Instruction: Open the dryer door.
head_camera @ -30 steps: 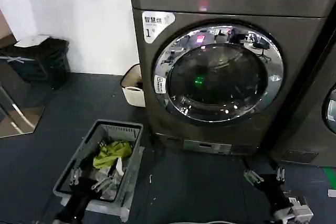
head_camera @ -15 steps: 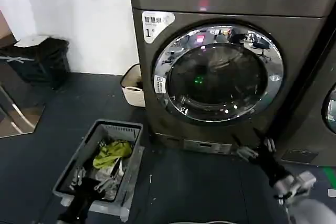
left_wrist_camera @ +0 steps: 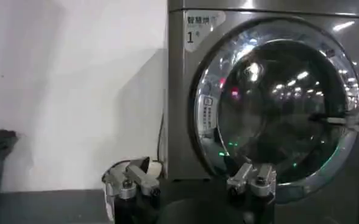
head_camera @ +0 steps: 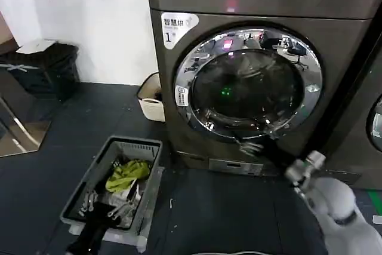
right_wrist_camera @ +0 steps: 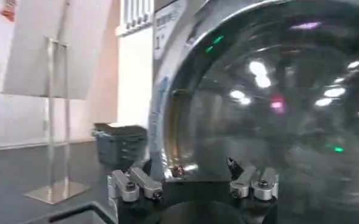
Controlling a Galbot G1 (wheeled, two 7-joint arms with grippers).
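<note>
We see the door (head_camera: 248, 83) shut flat against the front of the dryer (head_camera: 179, 117), just right of the white "1" sticker (head_camera: 177, 28). Our right gripper (head_camera: 249, 145) is raised to the door's lower chrome rim, its fingers spread apart with nothing between them, tips close against the glass. Our left gripper (head_camera: 104, 206) hangs low over the basket (head_camera: 146, 147) left of the dryer, fingers likewise spread and empty.

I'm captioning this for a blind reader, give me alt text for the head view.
The right gripper reaches up to the lower chrome rim of the closed dryer door. On the dark floor to the left, a grey basket holds green cloth, with the left gripper low over it.
</note>
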